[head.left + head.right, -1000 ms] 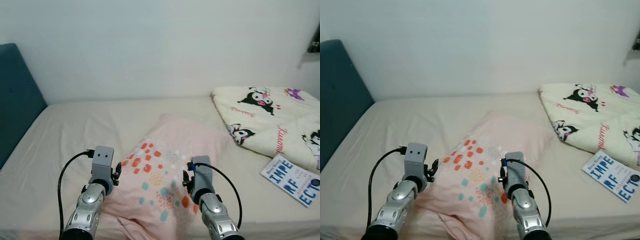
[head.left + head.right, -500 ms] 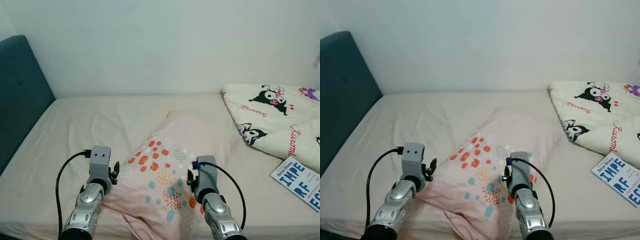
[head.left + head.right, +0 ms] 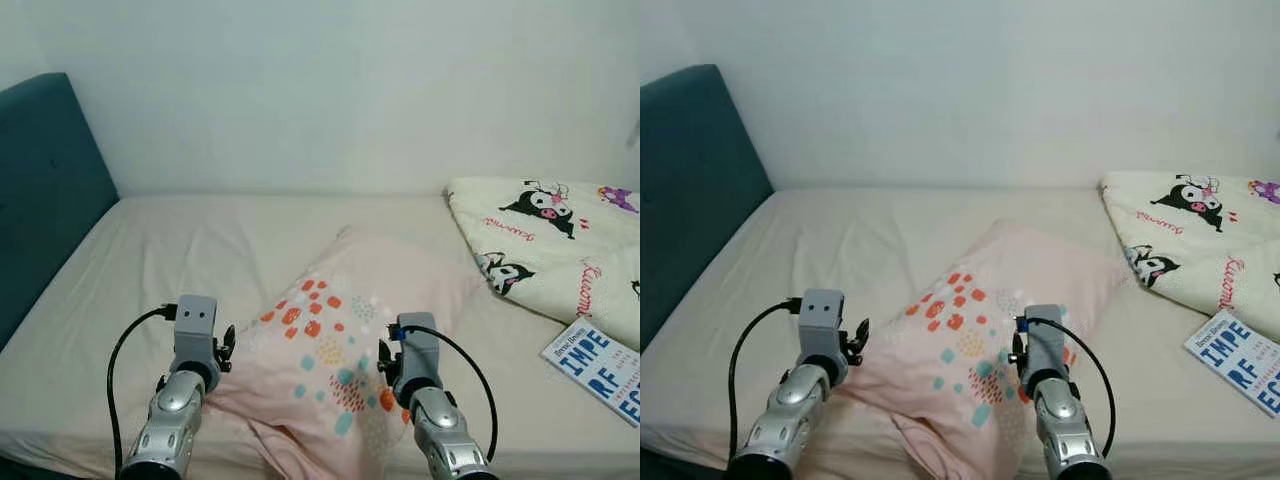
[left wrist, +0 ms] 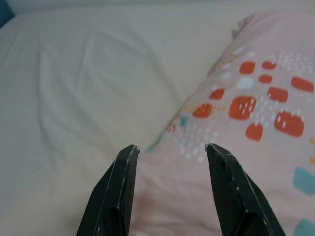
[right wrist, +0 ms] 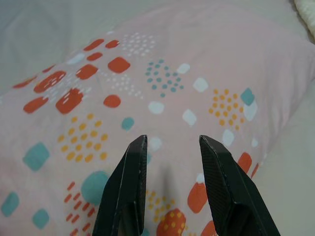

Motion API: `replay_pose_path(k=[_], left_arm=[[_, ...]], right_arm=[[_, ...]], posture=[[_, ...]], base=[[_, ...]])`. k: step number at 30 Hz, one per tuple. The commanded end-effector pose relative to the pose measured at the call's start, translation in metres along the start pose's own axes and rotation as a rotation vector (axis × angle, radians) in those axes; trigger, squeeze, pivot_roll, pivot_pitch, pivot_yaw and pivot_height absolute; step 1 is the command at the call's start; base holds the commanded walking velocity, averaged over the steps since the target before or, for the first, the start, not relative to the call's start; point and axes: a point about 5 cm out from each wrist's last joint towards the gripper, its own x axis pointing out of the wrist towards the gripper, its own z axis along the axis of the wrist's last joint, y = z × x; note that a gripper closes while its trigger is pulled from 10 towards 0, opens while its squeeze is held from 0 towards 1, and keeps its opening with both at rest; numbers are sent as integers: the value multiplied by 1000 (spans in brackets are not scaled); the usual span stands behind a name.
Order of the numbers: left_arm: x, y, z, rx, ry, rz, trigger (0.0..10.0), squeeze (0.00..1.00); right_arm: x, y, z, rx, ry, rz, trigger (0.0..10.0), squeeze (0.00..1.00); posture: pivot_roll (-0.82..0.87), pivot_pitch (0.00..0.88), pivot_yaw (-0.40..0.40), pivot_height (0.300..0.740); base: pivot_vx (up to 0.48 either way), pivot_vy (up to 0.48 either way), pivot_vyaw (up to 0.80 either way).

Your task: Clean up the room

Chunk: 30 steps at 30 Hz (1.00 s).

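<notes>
You have one pink patterned pillow [image 3: 345, 345] lying directly ahead of both pincers, one cartoon-print blanket [image 3: 555, 240] off beyond the right gripper [image 5: 170, 184], and one book [image 3: 598, 364] just past that same side. One bed [image 3: 200, 250] carries them all, with one teal headboard [image 3: 45, 190] out beyond the left gripper [image 4: 172, 189]. That makes two grippers, each with two black fingers [image 4: 120, 191].

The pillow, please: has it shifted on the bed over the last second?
No. The pillow keeps its gap to the cartoon blanket; only the camera has panned.
</notes>
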Motion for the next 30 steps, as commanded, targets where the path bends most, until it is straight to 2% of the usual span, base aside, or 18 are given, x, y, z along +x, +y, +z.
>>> replay_pose_path(k=[1, 9, 13, 17, 26, 28, 29, 30], left_arm=[[-3, -2, -4, -1, -1, 7, 10000, 0], [-3, -2, -2, 3, -13, 2, 10000, 0], [-2, -4, 0, 8, -24, -16, 10000, 0], [2, -9, 5, 18, -37, -47, 10000, 0], [5, -11, 12, 17, -65, -52, 10000, 0], [7, -10, 18, 5, -97, -39, 10000, 0], [13, -5, 33, -30, -157, -13, 10000, 0], [15, -2, 38, -44, -175, -4, 10000, 0]], right_arm=[[0, 2, 1, -14, -2, 18, 10000, 0], [1, 1, 5, -17, -23, -1, 10000, 0], [0, -3, 5, -3, -29, -33, 10000, 0], [-3, -10, 3, 24, -36, -79, 10000, 0], [-7, -17, 9, 34, -91, -128, 10000, 0], [-7, -18, 11, 47, -107, -137, 10000, 0], [-8, -21, 13, 57, -120, -142, 10000, 0], [-8, -21, 14, 57, -121, -143, 10000, 0]], posture=[[29, 0, -25, 647], [28, 0, -20, 647], [26, 0, -11, 647], [19, 0, 7, 627], [12, 0, 17, 627], [12, 3, 14, 622], [16, 10, 9, 612], [16, 11, 8, 607]], base=[[0, 0, 0], [0, 0, 0], [0, 0, 0], [0, 0, 0], [0, 0, 0], [0, 0, 0], [0, 0, 0], [0, 0, 0]])
